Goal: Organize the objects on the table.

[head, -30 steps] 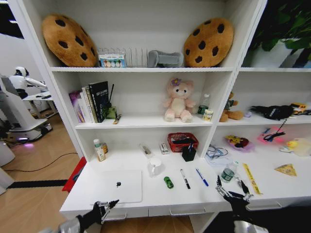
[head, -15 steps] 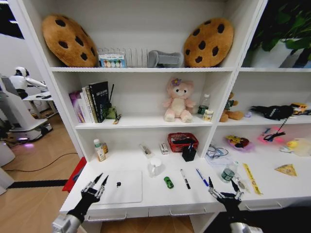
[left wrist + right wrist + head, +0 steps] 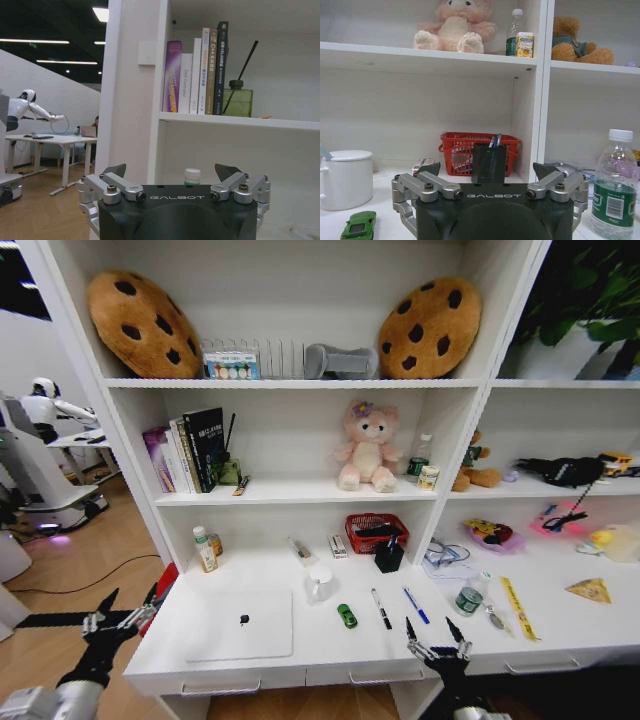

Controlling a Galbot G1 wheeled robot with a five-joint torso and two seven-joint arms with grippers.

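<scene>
Left gripper (image 3: 122,618) off desk's (image 3: 300,655) left end, fingers spread, empty. Right gripper (image 3: 436,644) at front edge, fingers apart, empty. Laptop (image 3: 242,624) front left; green item (image 3: 347,616), black pen (image 3: 381,608), blue pen (image 3: 416,605) centre; bottle (image 3: 468,600) right.

Each gripper has a black body marked GALBOT in pale letters, with silver metal linkages fixed by dark screws and ending in dark pointed fingertips. Beside the counter (image 3: 300,640), the left gripper (image 3: 120,615) and right gripper (image 3: 432,645) sit on black wrists with grey forearms.
</scene>
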